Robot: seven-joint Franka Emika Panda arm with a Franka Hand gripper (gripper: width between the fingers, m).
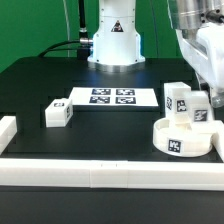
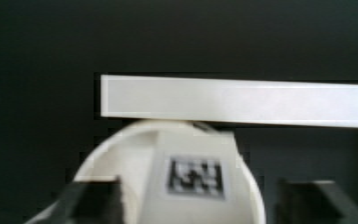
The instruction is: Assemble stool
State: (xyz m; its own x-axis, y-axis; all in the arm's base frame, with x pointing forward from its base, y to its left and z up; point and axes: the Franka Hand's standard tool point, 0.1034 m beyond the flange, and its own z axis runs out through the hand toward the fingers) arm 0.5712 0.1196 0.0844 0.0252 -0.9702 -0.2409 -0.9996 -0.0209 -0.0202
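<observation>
The round white seat (image 1: 183, 138) lies at the exterior view's right, near the front rail. My gripper (image 1: 205, 106) hangs over it, opening around a white tagged leg (image 1: 200, 113) whose lower end sits inside the seat's ring. In the wrist view the leg (image 2: 190, 170) stands between my gripper's (image 2: 197, 208) dark fingers (image 2: 83, 203), tag facing the camera. A second leg (image 1: 178, 99) stands inside the ring too. A third leg (image 1: 57, 114) lies alone at the exterior view's left.
The marker board (image 1: 110, 97) lies in the middle before the robot base (image 1: 112, 40). White border rails run along the front (image 1: 100, 172) and left (image 1: 6, 133). A white rail (image 2: 247, 102) crosses the wrist view beyond the leg.
</observation>
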